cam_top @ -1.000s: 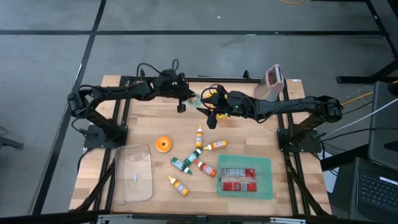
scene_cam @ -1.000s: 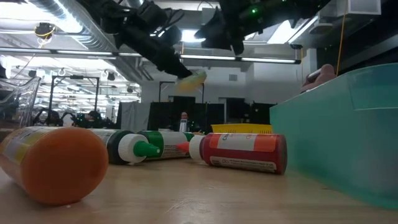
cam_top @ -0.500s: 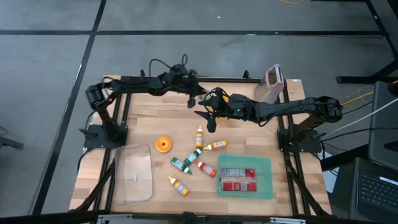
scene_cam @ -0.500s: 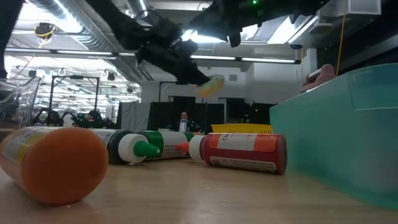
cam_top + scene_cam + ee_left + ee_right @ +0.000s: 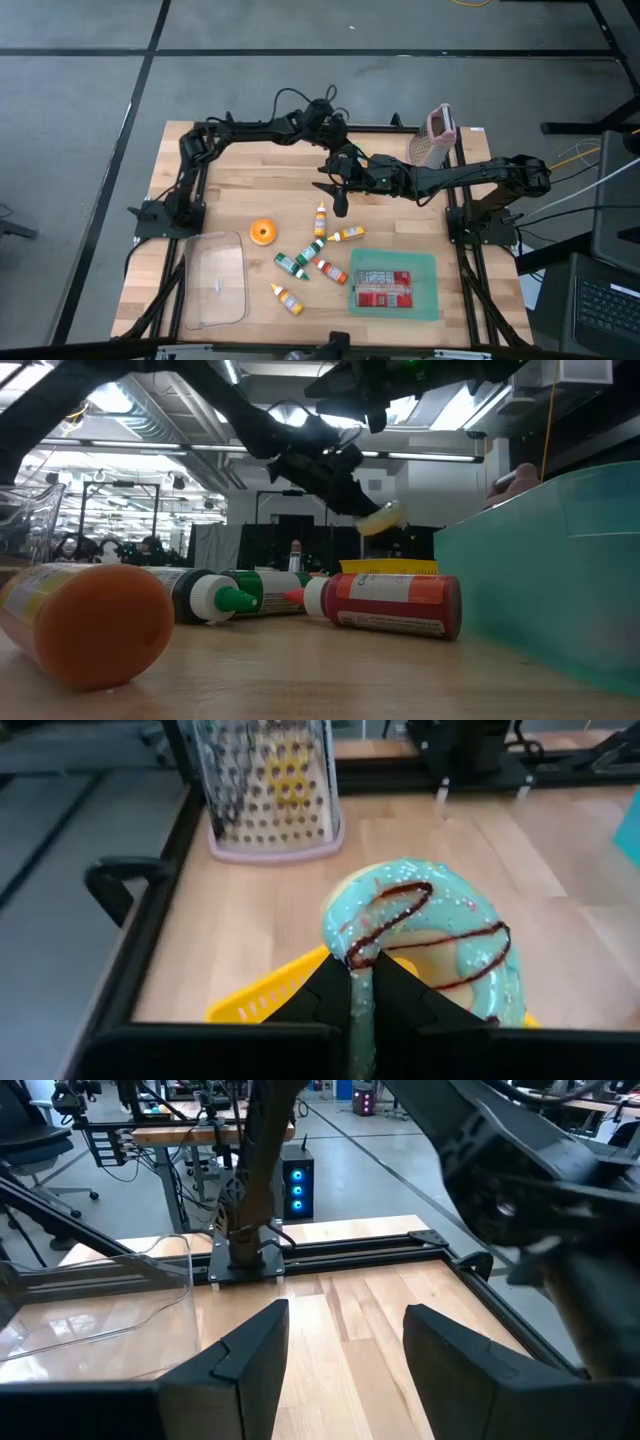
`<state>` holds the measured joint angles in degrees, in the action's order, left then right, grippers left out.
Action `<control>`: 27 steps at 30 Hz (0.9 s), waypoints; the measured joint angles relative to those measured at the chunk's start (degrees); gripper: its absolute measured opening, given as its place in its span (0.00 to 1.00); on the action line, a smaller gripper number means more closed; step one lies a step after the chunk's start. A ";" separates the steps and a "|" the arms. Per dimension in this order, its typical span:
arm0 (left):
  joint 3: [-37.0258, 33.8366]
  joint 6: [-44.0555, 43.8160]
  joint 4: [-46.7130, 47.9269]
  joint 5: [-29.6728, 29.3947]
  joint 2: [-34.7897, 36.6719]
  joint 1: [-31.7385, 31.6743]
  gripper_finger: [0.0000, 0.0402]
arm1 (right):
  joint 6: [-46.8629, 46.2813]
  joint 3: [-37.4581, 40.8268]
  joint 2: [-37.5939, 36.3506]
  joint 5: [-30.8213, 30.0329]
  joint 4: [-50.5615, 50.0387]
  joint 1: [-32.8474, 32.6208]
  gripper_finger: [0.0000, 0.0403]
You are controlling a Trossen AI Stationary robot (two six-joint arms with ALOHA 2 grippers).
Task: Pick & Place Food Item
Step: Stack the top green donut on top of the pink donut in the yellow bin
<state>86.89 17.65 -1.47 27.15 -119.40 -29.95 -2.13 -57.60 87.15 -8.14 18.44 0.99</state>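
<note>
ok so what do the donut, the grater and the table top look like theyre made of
Donut: probably a plastic or rubber toy; its teal icing and brown drizzle look smooth and evenly moulded, pinched in the left gripper.
Grater: shiny perforated metal, seemingly steel, on a pale pink base that looks plastic.
Table top: light wood planks with visible grain and seams, matte finish.

Wooden desk (image 5: 220, 190), light butcher-block top, black frame rails along its edges. On it: clear plastic container (image 5: 216, 280), orange round item (image 5: 263, 232), six small sauce bottles (image 5: 320, 219) scattered at centre, teal tray (image 5: 394, 285) holding a red packet, box grater (image 5: 439, 134) at the far right corner
</note>
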 joint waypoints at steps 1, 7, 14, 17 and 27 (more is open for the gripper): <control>1.08 0.02 1.22 -0.03 -0.87 0.02 0.03 | 0.00 0.00 0.00 0.00 -0.01 -0.03 0.49; 6.18 0.04 7.12 -0.60 -4.59 0.02 0.03 | 0.00 0.00 0.00 0.00 -0.01 -0.63 0.49; 6.45 0.04 8.17 -1.64 -4.93 -0.45 0.03 | -0.07 0.00 -0.02 0.02 0.02 -1.11 0.49; 6.45 -0.21 8.13 -1.72 -4.93 -0.62 0.03 | -0.43 0.00 -0.02 0.02 0.02 -1.20 0.49; 6.49 -1.36 6.72 -0.64 -6.44 -0.18 0.03 | -0.42 -0.04 -0.02 0.02 1.95 -1.99 0.49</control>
<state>93.38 16.30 5.24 26.52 -125.84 -30.13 -2.55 -57.65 87.13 -8.13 20.40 -0.99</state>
